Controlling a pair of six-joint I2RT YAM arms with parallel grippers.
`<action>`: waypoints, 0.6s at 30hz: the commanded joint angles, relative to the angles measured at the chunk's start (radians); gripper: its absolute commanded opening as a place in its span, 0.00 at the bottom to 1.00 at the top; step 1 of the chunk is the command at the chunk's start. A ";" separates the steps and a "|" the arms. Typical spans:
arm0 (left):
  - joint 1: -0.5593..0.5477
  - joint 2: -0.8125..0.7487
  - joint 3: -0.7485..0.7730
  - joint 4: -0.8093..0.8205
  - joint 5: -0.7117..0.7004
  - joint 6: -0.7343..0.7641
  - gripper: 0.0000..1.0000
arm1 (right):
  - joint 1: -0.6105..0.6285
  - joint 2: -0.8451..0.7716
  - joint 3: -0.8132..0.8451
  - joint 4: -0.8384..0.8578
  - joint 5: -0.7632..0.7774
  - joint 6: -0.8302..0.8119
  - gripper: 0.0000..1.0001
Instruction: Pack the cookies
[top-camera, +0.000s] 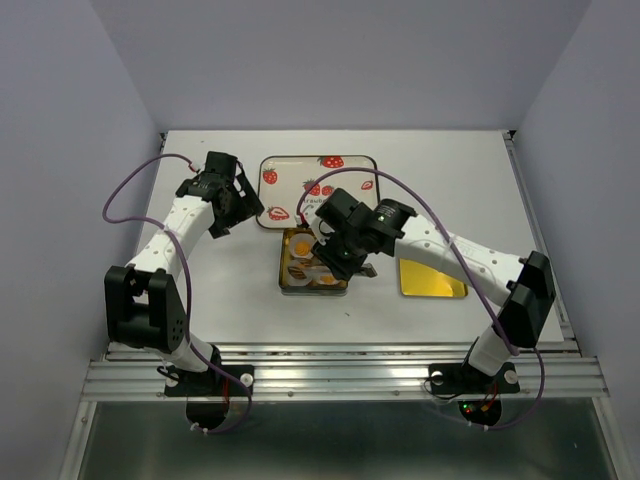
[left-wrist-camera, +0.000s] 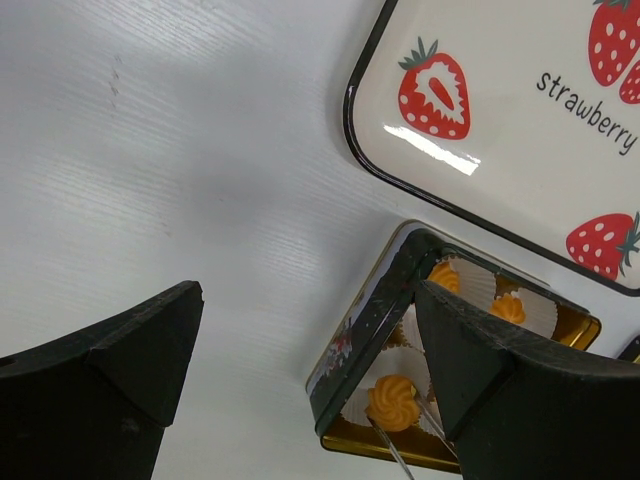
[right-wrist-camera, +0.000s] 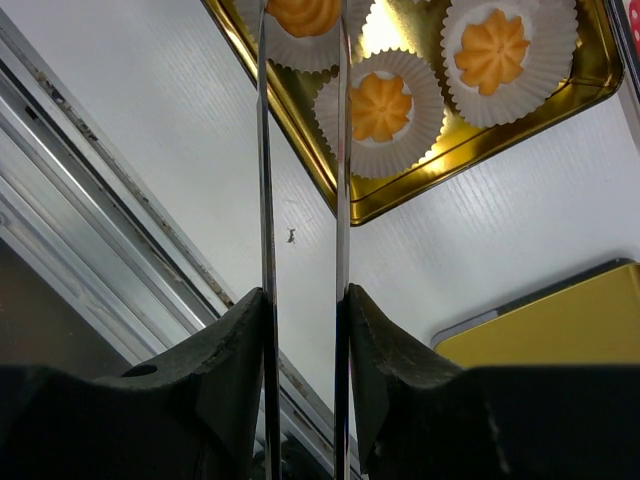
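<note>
A square gold tin (top-camera: 288, 262) holds orange-yellow cookies in white pleated cups. Three cookies show in the right wrist view: one (right-wrist-camera: 303, 12) between the tips of metal tweezers (right-wrist-camera: 263, 200), one (right-wrist-camera: 380, 105) beside it, one (right-wrist-camera: 492, 48) further right. My right gripper (right-wrist-camera: 303, 300) is shut on the tweezers and hovers over the tin (right-wrist-camera: 420, 190). My left gripper (left-wrist-camera: 310, 300) is open and empty, well above the table to the left of the tin. Its view shows the tweezed cookie (left-wrist-camera: 392, 400) and two others (left-wrist-camera: 508, 308), (left-wrist-camera: 445, 277).
A white strawberry-printed tray (top-camera: 345, 185) lies just behind the tin; it also shows in the left wrist view (left-wrist-camera: 520, 150). The gold lid (top-camera: 432, 278) lies flat to the tin's right. The metal table rail (right-wrist-camera: 90, 250) runs along the near edge.
</note>
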 joint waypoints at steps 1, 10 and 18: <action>-0.006 -0.050 -0.014 0.001 -0.018 0.007 0.99 | 0.018 0.007 -0.002 0.040 0.035 0.010 0.39; -0.006 -0.050 -0.014 0.007 -0.018 0.000 0.99 | 0.018 0.018 -0.006 0.055 0.040 0.019 0.41; -0.006 -0.050 -0.019 0.004 -0.023 -0.009 0.99 | 0.018 0.020 -0.018 0.066 0.035 0.022 0.41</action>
